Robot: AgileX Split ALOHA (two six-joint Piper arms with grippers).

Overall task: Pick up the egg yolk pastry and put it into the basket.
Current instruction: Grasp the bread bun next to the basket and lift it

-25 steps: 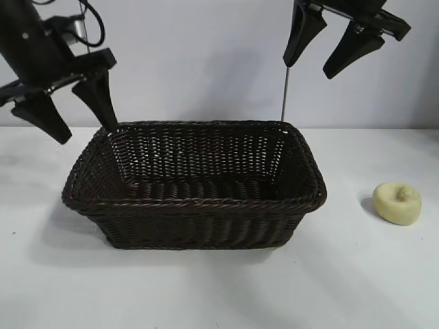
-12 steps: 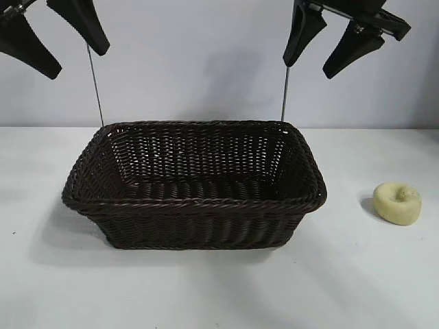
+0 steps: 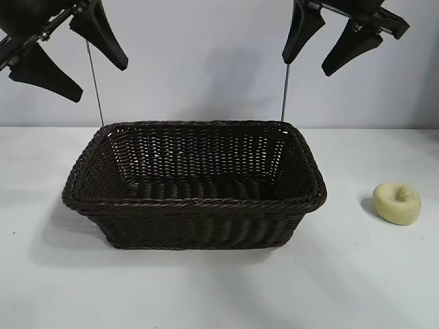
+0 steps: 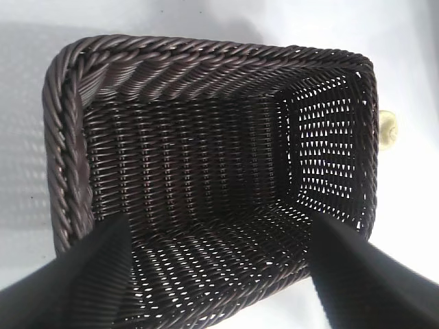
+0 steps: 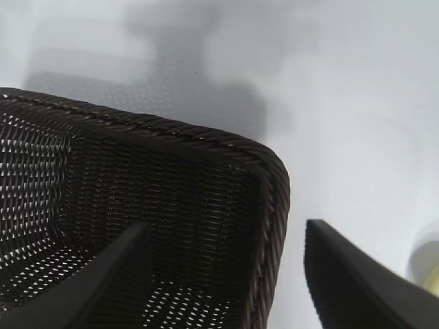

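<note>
The egg yolk pastry [image 3: 397, 202], a small pale yellow ball with a dimple, lies on the white table to the right of the basket. The dark brown wicker basket [image 3: 192, 203] stands mid-table and is empty. My left gripper [image 3: 101, 81] hangs open and empty high above the basket's left end. My right gripper [image 3: 308, 66] hangs open and empty high above the basket's right end, left of the pastry. The left wrist view looks down into the basket [image 4: 206, 58] between open fingers, with the pastry [image 4: 389, 129] peeking past the far rim. The right wrist view shows the basket's corner [image 5: 206, 140] and a sliver of the pastry [image 5: 429, 274].
Two thin metal rods [image 3: 94, 82] [image 3: 284, 92] stand upright behind the basket's back corners. White table [image 3: 219, 288] spreads around the basket, and a pale wall stands behind.
My left gripper has risen from beside the basket's left rim to high above it, then dipped slightly. The right gripper, basket and pastry have hardly moved.
</note>
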